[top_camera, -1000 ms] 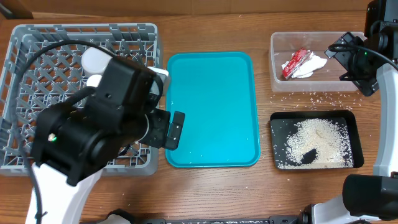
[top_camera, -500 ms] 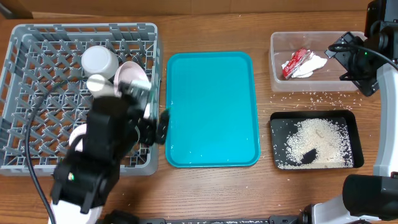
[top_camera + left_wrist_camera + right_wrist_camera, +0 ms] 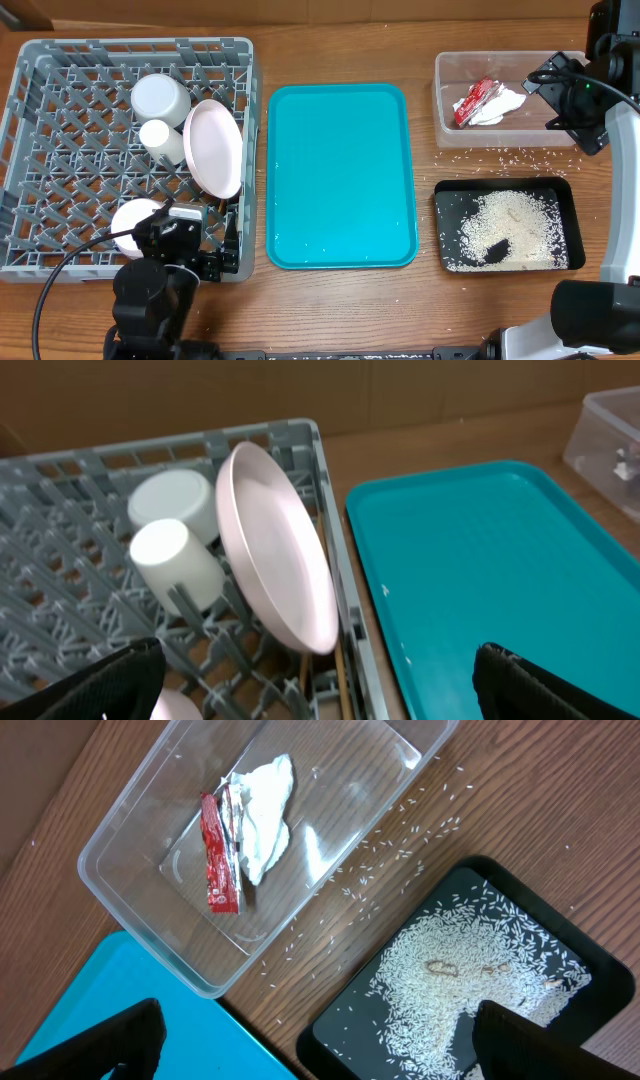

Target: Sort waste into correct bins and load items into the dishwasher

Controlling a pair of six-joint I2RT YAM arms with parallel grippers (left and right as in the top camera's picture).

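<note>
The grey dishwasher rack (image 3: pixel 60 60) holds a cup (image 3: pixel 160 97), a smaller cup (image 3: pixel 160 140), an upright plate (image 3: pixel 215 148) and a white bowl (image 3: pixel 132 222). In the left wrist view, chopsticks (image 3: pixel 341 675) lie in the rack under the plate (image 3: pixel 275 550). My left gripper (image 3: pixel 218 262) (image 3: pixel 318 655) hangs open and empty over the rack's near right corner. The clear tub (image 3: pixel 445 70) holds the napkin (image 3: pixel 262 805) and the red sauce packet (image 3: pixel 218 850). The black tray (image 3: pixel 442 200) holds rice (image 3: pixel 470 970). My right gripper (image 3: pixel 315 1020) is open and empty, high above the two bins.
The teal tray (image 3: pixel 340 175) lies bare between the rack and the bins. Loose rice grains (image 3: pixel 500 155) are scattered on the wood between the tub and the black tray. A dark patch (image 3: pixel 495 250) sits on the rice pile.
My left arm has drawn back from over the rack toward the table's near edge, uncovering the plate and cups. The right arm has not moved.
</note>
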